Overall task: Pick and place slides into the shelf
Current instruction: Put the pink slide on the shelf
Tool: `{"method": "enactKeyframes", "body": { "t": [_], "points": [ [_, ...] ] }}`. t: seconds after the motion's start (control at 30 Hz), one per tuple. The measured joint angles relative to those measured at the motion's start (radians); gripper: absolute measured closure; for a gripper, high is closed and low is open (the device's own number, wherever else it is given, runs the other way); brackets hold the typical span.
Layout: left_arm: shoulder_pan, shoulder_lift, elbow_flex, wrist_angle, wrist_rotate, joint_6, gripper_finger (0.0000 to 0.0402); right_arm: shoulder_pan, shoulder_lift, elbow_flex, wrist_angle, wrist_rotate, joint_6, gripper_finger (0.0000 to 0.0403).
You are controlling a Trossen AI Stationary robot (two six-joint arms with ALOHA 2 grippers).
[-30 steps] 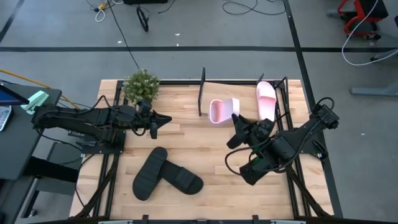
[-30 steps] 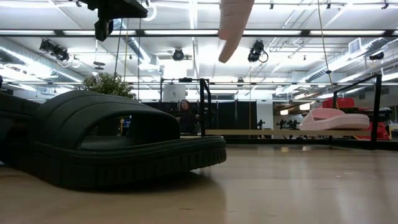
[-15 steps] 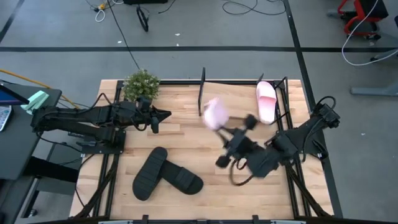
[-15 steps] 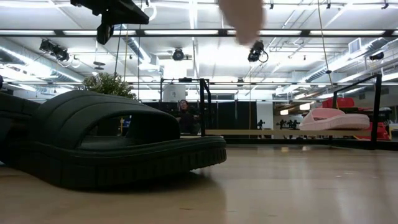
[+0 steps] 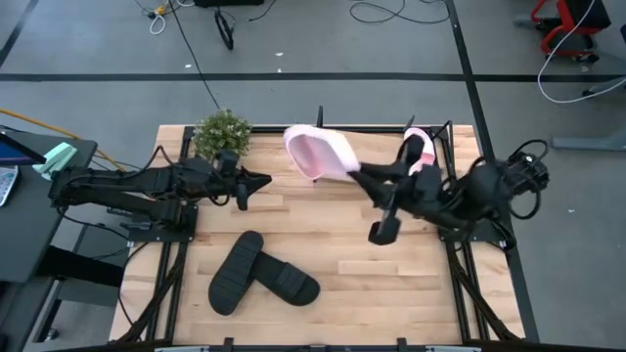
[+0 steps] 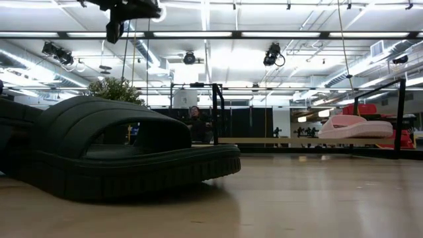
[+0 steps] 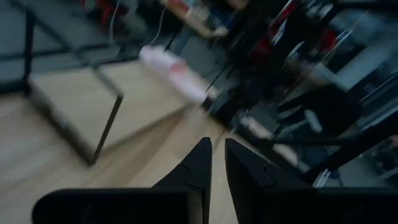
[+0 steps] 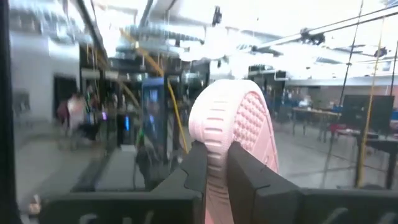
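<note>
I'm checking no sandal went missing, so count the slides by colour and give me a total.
Pink slides: 2, one held up by the right end effector, one on the shelf.
Black slides: 2, and, crossed on the table.
Total: 4

A small green potted plant (image 5: 223, 133) stands at the upper left of the wooden table (image 5: 333, 293); cables (image 5: 386, 12) trail across the grey floor above.

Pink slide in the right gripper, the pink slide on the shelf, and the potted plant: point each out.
held pink slide (image 5: 315, 154), high view, footbed
shelved pink slide (image 6: 357, 127), low view, strap
potted plant (image 5: 222, 133), high view, foliage
</note>
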Motion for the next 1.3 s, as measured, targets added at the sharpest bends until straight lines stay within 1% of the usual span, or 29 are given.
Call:
{"method": "enactKeyframes", "body": {
  "t": [0.1, 0.2, 0.27, 0.33, 0.4, 0.5, 0.57, 0.67, 0.8, 0.9, 1.13, 1.3],
  "points": [
    [0.001, 0.0, 0.0, 0.156, 0.0, 0.036, 0.0349, -0.016, -0.002, 0.0, 0.095, -0.031, 0.002, 0.0365],
    [0.004, 0.0, 0.0, 0.35, 0.002, 0.086, 0.0351, -0.034, -0.001, 0.0, 0.101, -0.074, 0.0, 0.0365],
    [0.013, 0.0, 0.0, 0.465, 0.025, 0.105, 0.0349, -0.043, 0.003, -0.001, 0.1, -0.084, 0.006, 0.0368],
    [0.03, 0.0, 0.0, 0.551, 0.063, 0.086, 0.0347, -0.05, 0.004, -0.002, 0.098, -0.111, 0.006, 0.0368],
    [0.05, 0.0, 0.0, 0.612, 0.098, 0.032, 0.0343, -0.063, 0.004, -0.002, 0.106, -0.159, 0.019, 0.0368],
    [0.079, 0.0, 0.0, 0.632, 0.136, -0.051, 0.0335, -0.083, 0.004, -0.002, 0.122, -0.244, 0.049, 0.0368],
    [0.094, 0.0, 0.0, 0.635, 0.16, -0.079, 0.0328, -0.096, 0.004, -0.002, 0.122, -0.279, 0.075, 0.0368],
    [0.106, 0.0, 0.0, 0.708, 0.212, -0.111, 0.0315, -0.109, 0.004, -0.002, 0.121, -0.305, 0.091, 0.0368],
    [0.11, 0.0, 0.0, 0.827, 0.279, -0.114, 0.0296, -0.121, 0.004, -0.002, 0.121, -0.313, 0.093, 0.0369],
    [0.11, 0.0, 0.0, 0.865, 0.285, -0.125, 0.0284, -0.134, 0.004, -0.002, 0.129, -0.348, 0.105, 0.0369],
    [0.11, 0.02, 0.0, 0.856, 0.285, -0.129, 0.0251, -0.158, 0.004, -0.002, 0.139, -0.41, 0.136, 0.0369],
    [0.11, 0.06, 0.0, 0.857, 0.285, -0.152, 0.0218, -0.158, 0.004, -0.002, 0.142, -0.413, 0.137, 0.037]
  ]
}}
